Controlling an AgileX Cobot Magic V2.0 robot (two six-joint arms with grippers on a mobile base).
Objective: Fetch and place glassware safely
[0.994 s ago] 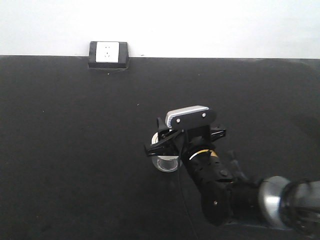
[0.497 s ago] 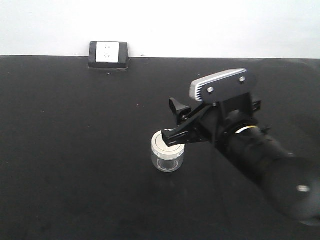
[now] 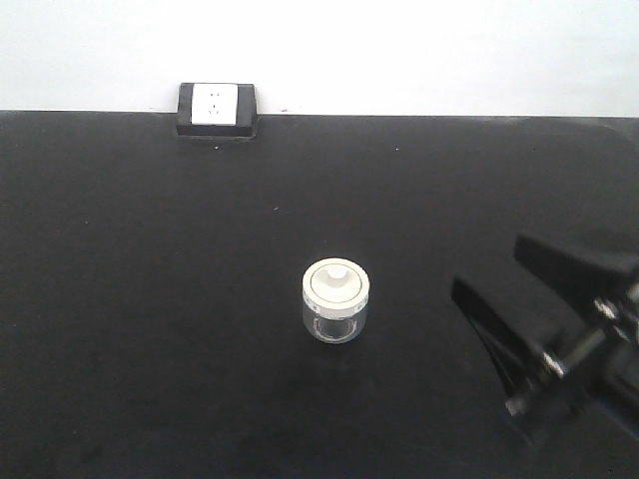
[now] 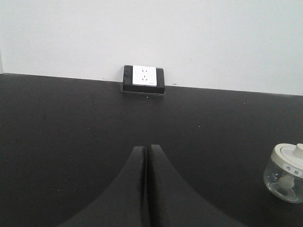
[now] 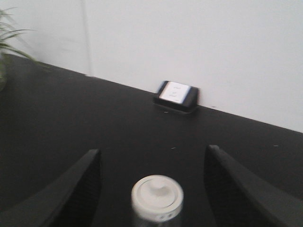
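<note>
The glass jar (image 3: 335, 301) stands upright at the table's (image 3: 150, 299) centre, lid on. My right end effector (image 3: 544, 299) sits spread wide at the frame's lower right, apart from it. My left end effector (image 4: 146, 189) is pressed together.

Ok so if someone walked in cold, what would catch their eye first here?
The small clear glass jar with its cream-white lid, standing alone and upright mid-table. Next, the right gripper at the lower right, fingers spread wide and clear of the jar. Then the white socket block against the back wall.

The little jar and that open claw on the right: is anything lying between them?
No. Front view shows only bare black table between the jar and the right gripper.
</note>
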